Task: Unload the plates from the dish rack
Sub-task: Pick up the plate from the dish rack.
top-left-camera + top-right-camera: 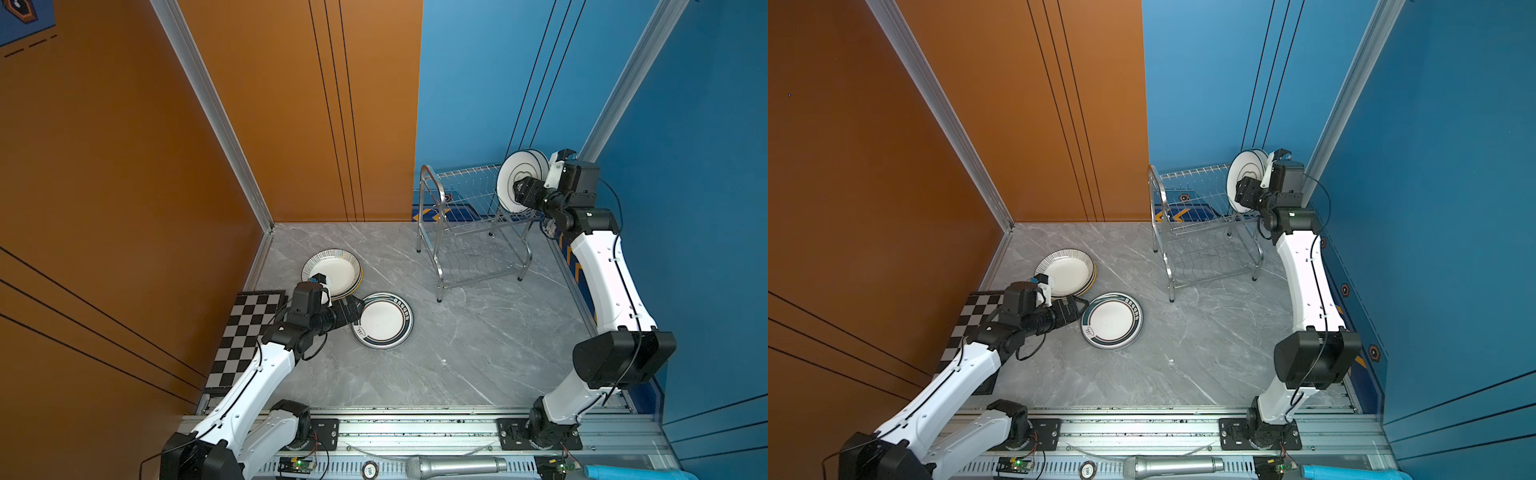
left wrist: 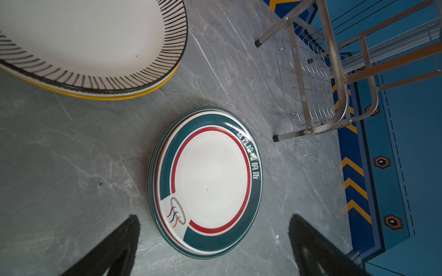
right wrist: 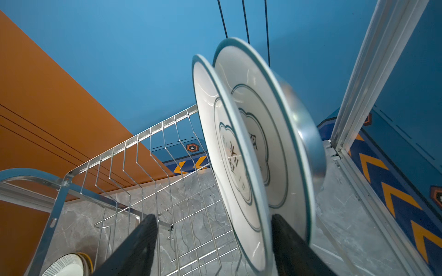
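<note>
Grey marbled tabletop (image 1: 478, 357) was inspected in both top views, with twelve o'clock taken at the far wall.

1. At eight o'clock, against the orange wall, lay the chequered board (image 1: 245, 332).
2. At ten o'clock the striped stack (image 1: 332, 270) lay flat. A finely striped plate was uppermost and a yellow rim showed beneath it (the number of lower plates could not be told).
3. The left gripper (image 1: 357, 311) hung low between the two stacks. Its jaws were spread fully wide and held nothing. Its tips stood at the nine o'clock rim of the banded stack (image 1: 384, 320), and contact could not be told.
4. The banded stack lay face up just to the nine o'clock side of the table's centre. It was at least two plates deep, with a dark teal band, a red ring and white characters in the left wrist view.
5. The dish rack (image 1: 457, 249) stood at one o'clock, close to the blue wall.
6. Two upright plates (image 1: 513, 174) stood on edge in its upper tier at the rack's three o'clock end.
7. The right gripper (image 3: 214, 216) straddled the lower rim of the nearer plate (image 3: 229, 155). Its jaws were part open. One finger sat between the two plates, close behind the nearer one. The other stood clear of that plate's face, so no clamp was made.
</note>
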